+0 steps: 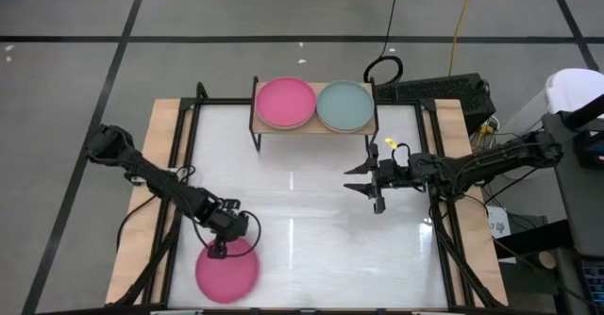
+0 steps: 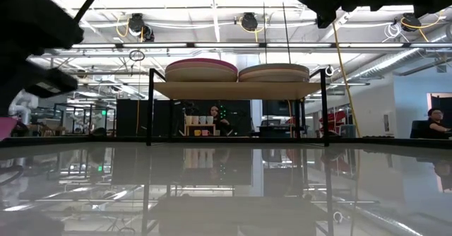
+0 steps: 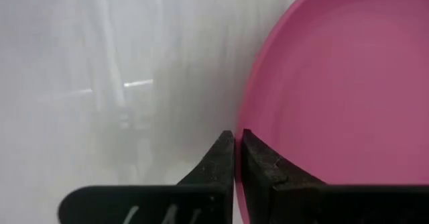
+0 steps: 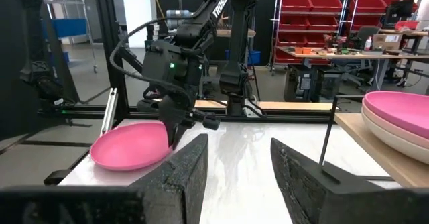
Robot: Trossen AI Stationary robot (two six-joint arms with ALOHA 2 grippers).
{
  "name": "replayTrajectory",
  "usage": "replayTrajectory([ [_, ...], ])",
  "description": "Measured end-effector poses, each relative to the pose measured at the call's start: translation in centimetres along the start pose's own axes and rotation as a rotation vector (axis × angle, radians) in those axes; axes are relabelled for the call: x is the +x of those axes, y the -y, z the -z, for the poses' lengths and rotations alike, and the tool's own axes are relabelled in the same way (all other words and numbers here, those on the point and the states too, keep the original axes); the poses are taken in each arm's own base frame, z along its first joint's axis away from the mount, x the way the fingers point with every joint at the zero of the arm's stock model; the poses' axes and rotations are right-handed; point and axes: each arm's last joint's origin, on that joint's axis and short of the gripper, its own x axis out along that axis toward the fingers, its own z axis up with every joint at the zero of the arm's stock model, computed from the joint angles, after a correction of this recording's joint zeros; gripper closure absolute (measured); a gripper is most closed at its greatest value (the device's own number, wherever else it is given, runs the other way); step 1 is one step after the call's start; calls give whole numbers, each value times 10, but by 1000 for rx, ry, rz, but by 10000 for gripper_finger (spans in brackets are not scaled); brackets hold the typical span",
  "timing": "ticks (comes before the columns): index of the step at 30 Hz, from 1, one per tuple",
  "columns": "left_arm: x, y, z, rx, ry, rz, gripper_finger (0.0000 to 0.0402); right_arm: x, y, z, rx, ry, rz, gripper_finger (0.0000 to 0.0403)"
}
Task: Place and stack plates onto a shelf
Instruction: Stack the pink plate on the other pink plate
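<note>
**Pick-up of the loose magenta plate in hand; two stacks on the rack**

The step judged to be in hand is the lifting of a round, shallow, matte magenta plate [image 1: 227, 272], which lies at the near left corner of the glossy white table top [image 1: 302, 202]. In the right wrist view the plate is seen tipped, its gripped side raised off the surface. The left gripper [image 1: 219, 250] is set on the plate's rim and its fingers [image 3: 258, 170] are drawn almost together on that edge — a thin pinch, with the rim between them.

The low shelf with a light wooden board on thin black metal legs [image 1: 314, 129] stands at the far middle of the table. Two stacks are borne on it: one topped by a second magenta plate [image 1: 285, 102] over paler plates, the other topped by a pale teal plate [image 1: 344, 106]. The two stacks sit just beside each other and fill the board.

The right gripper [image 1: 371, 182] hangs above the table's right middle, well apart from both plates and shelf, its fingers partly open and holding nothing.

The next move is judged to call for a clean lift and a level carry to the shelf. The rim is thin and smooth — a slip in so narrow a pinch is the likely risk.
</note>
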Motion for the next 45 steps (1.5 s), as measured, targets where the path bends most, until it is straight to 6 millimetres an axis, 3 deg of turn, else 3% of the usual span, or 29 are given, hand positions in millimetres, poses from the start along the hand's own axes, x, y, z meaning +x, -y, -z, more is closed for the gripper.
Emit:
replayTrajectory([
  [17, -71, -19, -61, 12, 79, -134, 392, 0, 0, 0, 1, 0, 0, 259],
  [21, -101, -22, -80, 70, 171, -162, 392, 0, 0, 0, 3, 0, 0, 259],
  [28, -168, -40, -100, 114, 244, -418, 392, 0, 0, 0, 1, 0, 3, 259],
  [31, -199, -58, -109, 46, 330, -560, 392, 0, 0, 0, 0, 0, 4, 259],
  [37, -257, -119, -111, -336, 533, -808, 392, 0, 0, 0, 0, 0, 4, 259],
  [42, -290, -173, -93, -543, 663, -740, 392, 0, 0, 0, 0, 0, 5, 259],
  [45, -296, -204, -82, -645, 700, -652, 392, 0, 0, 0, -14, 0, 10, 259],
])
